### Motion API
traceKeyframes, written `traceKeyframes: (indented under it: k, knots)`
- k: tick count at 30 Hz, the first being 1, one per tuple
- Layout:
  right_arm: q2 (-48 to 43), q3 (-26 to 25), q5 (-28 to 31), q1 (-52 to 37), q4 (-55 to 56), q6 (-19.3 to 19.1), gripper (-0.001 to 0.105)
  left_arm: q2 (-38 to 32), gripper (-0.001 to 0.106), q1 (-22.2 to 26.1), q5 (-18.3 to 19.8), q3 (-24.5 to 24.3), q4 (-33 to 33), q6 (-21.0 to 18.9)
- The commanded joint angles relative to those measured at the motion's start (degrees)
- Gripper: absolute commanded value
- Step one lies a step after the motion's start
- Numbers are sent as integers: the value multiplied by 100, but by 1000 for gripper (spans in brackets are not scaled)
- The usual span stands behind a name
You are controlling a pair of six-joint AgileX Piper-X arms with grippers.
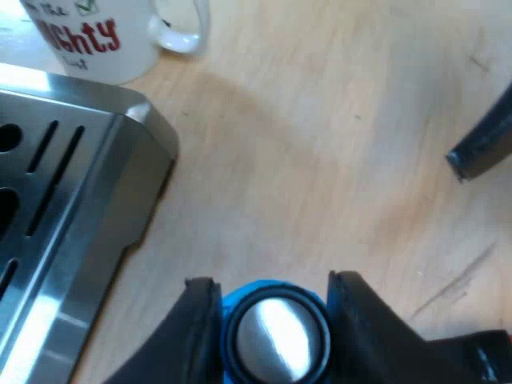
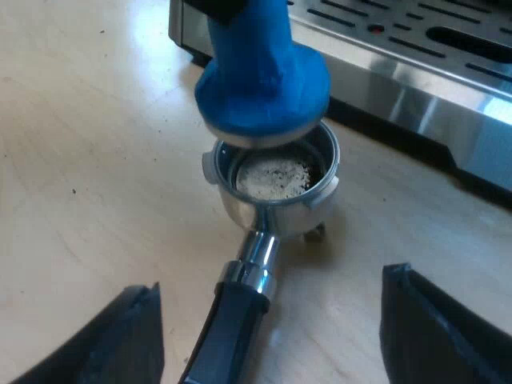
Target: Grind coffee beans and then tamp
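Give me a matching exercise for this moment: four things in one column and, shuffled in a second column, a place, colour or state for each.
1 tamper
2 holder
3 mug
4 right gripper

A open, fingers either side of the dark handle
B white with red lettering, by the machine
C blue, in the left gripper, over the holder
D lying on the table, coffee grounds inside

Pairs: 1-C, 2-D, 3-B, 4-A
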Motion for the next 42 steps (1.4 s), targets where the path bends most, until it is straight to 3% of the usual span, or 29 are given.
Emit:
traceKeyframes:
  k: [1, 25, 42]
  knots:
    - [-22, -14, -18, -27, -54, 20, 59, 52, 0, -22, -65, -61, -118, 32]
    - [-22, -14, -18, -27, -54, 18, 59, 548, 0, 3, -261, -61, -118, 32]
    - [-22, -14, -18, -27, -54, 18, 59, 548, 0, 3, -367, -27, -118, 267]
